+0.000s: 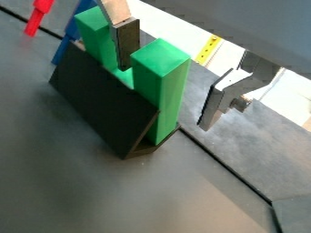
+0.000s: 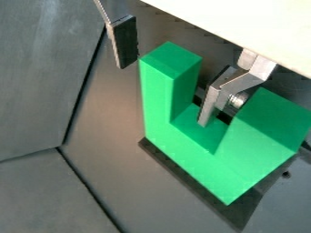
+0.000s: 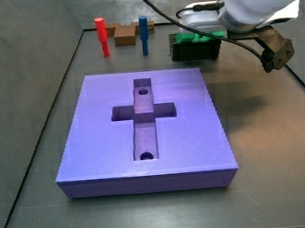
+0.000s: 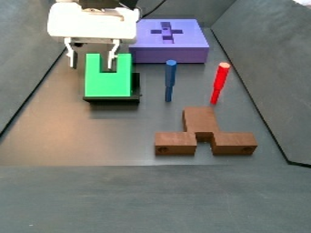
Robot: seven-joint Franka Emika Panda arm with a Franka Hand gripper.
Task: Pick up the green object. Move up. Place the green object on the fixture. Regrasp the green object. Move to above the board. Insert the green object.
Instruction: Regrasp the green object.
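The green object (image 1: 158, 91) (image 2: 225, 150) is a bright green U-shaped piece resting tilted against the dark fixture (image 1: 104, 107). My gripper (image 1: 176, 68) (image 2: 174, 65) is open and straddles one prong of the U. One finger (image 2: 225, 91) stands in the notch and the other finger (image 2: 123, 41) is outside the prong, with a gap on each side. In both side views the gripper (image 3: 196, 30) (image 4: 97, 56) hangs right over the green object (image 3: 194, 48) (image 4: 107, 80). The lavender board (image 3: 104, 140) (image 4: 188, 41) with its cross-shaped recess lies apart from them.
A red peg (image 3: 102, 35) (image 4: 220, 82) and a blue peg (image 3: 145, 36) (image 4: 170, 80) stand upright near the fixture. An orange-brown block (image 3: 125, 34) (image 4: 205, 138) lies beside them. Raised walls edge the dark floor.
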